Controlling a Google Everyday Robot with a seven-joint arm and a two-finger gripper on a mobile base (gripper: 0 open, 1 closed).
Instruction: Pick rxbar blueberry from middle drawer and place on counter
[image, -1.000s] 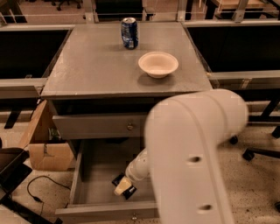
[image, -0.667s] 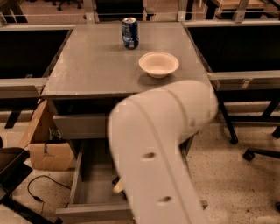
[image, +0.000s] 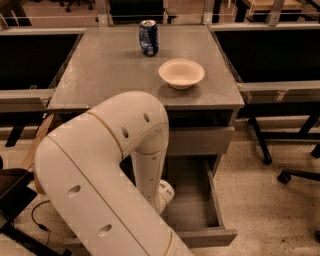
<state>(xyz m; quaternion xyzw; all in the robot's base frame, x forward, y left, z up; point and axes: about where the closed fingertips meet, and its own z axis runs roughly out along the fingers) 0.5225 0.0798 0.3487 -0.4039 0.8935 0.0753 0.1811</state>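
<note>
Gripper hidden behind arm (image: 105, 165), lower centre in drawer (image: 194, 200), grip untellable; a lifted bar could snag the upper drawer (image: 200, 141).

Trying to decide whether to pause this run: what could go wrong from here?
1. The arm hides the gripper, which is down in the open middle drawer, and hides the rxbar blueberry too, so a missed grasp might go unnoticed.
2. Rising out, the arm could catch the upper drawer's front or the edge of the counter above it.
3. On placing, it might bump the bowl or the soda can.
</note>
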